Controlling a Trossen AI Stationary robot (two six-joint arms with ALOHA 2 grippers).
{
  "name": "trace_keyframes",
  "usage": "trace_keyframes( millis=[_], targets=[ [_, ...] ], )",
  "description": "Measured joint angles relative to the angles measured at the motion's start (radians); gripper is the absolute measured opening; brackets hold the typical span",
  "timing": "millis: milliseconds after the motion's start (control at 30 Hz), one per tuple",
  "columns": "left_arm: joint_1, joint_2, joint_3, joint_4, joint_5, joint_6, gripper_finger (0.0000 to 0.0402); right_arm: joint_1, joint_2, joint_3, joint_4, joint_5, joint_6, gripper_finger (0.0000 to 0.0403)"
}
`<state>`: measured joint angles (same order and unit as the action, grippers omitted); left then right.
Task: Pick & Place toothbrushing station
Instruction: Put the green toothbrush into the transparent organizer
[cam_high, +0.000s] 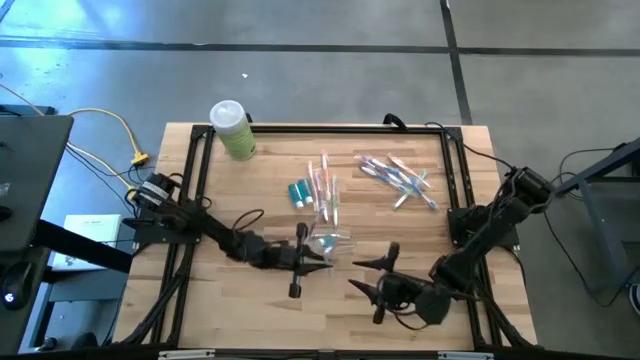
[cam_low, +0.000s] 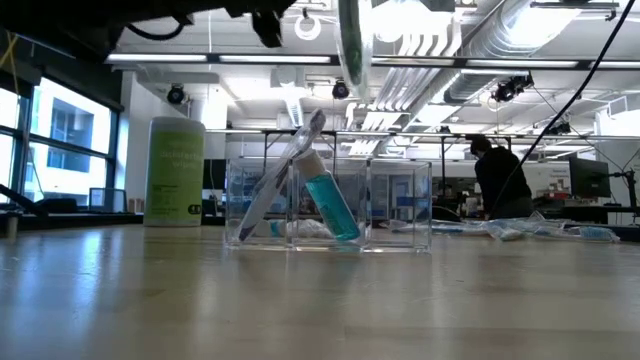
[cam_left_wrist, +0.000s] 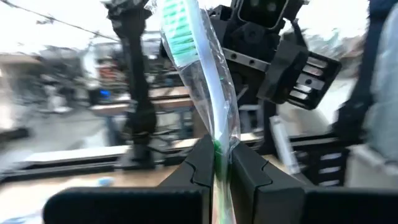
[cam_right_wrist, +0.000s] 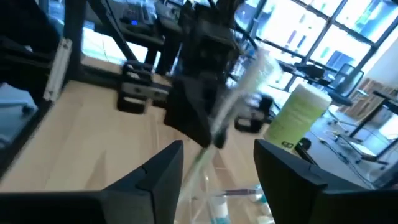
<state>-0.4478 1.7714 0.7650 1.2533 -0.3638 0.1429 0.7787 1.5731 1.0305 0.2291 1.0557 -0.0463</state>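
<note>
A clear plastic organizer (cam_high: 332, 243) (cam_low: 330, 205) stands mid-table. In the low view a wrapped toothbrush (cam_low: 285, 175) and a teal toothpaste tube (cam_low: 332, 205) lean inside it. My left gripper (cam_high: 320, 262) (cam_left_wrist: 216, 171), just left of the organizer, is shut on a green toothbrush in a clear wrapper (cam_left_wrist: 199, 81) (cam_low: 350, 45). My right gripper (cam_high: 368, 277) (cam_right_wrist: 217, 174) is open and empty, to the right of the organizer and nearer the table's near edge, facing the left gripper. My left gripper pinches the wrapped toothbrush's handle (cam_left_wrist: 217, 146) between its two fingers. The head with green bristles (cam_left_wrist: 180, 31) sticks out past the fingertips. The toothbrush is lifted clear of the table. In the low view its lower end (cam_low: 352, 80) hangs above the organizer.
Loose wrapped toothbrushes lie behind the organizer (cam_high: 325, 190) and at the far right (cam_high: 400, 180). Two teal tubes (cam_high: 298, 192) lie beside them. A green canister (cam_high: 232, 130) (cam_low: 175, 170) stands at the far left corner. A black frame (cam_high: 200, 160) rims the table.
</note>
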Motion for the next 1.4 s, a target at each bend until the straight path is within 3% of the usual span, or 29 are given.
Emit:
trace_keyframes(
  millis=[233, 667, 867, 1133, 1400],
  targets=[
    [-0.046, 0.0, 0.0, -0.011, -0.146, 0.091, 0.0015, -0.125, 0.021, -0.001, 0.046, -0.161, 0.003, 0.0187],
    [-0.035, 0.0, 0.0, -0.049, -0.196, 0.057, 0.0015, -0.284, 0.021, 0.0, 0.104, -0.509, 0.025, 0.0187],
    [-0.021, -0.001, 0.0, -0.065, -0.197, 0.032, 0.0016, -0.295, 0.021, 0.0, 0.097, -0.508, 0.026, 0.0159],
    [-0.022, -0.001, 0.0, -0.066, -0.2, 0.066, 0.0072, -0.295, 0.021, 0.0, 0.059, -0.51, 0.016, 0.0016],
    [-0.039, -0.001, 0.0, -0.056, -0.176, 0.1, 0.0137, -0.266, 0.01, 0.0, 0.057, -0.496, 0.013, 0.001]
  ],
)
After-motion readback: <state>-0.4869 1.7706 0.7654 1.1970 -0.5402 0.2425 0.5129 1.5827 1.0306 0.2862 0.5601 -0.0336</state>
